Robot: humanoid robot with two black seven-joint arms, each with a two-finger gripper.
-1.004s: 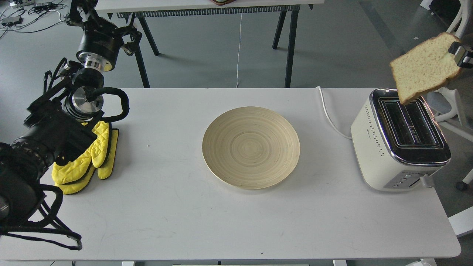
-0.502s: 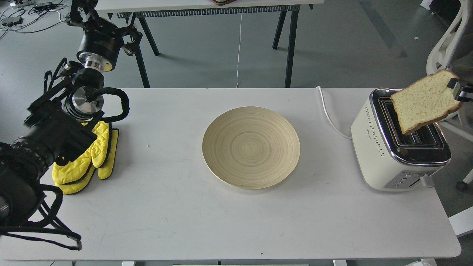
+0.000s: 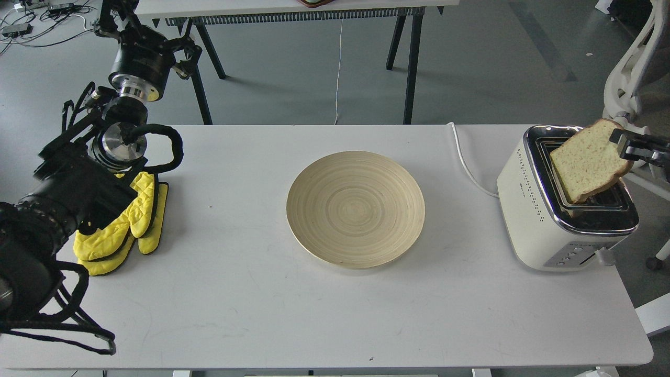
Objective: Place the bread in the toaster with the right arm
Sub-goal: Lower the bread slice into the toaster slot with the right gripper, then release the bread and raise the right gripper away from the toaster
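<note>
- Hanging tilted over the toaster [image 3: 555, 209], the bread [image 3: 587, 159] has its lower edge down at the chrome top, at or just inside the left-hand slot; whether it has truly entered the slot cannot be told.
- Pinching the slice's upper right corner is the right hand [image 3: 623, 146], closed on the crust, the slice leaning away from it to the left.
- Risk, as I judge it: the slice sits askew to the slot, so lowering it as it is could catch a corner on the chrome rim, bending or tearing the soft bread.
- Letting go while it leans could leave it lying across the top or send it sliding off onto the table [image 3: 471, 293].
- Further out lie the white cord [image 3: 466, 162] and the wooden plate [image 3: 356, 209]; the left hand [image 3: 107, 18] stands far off, its fingers indistinct.
</note>
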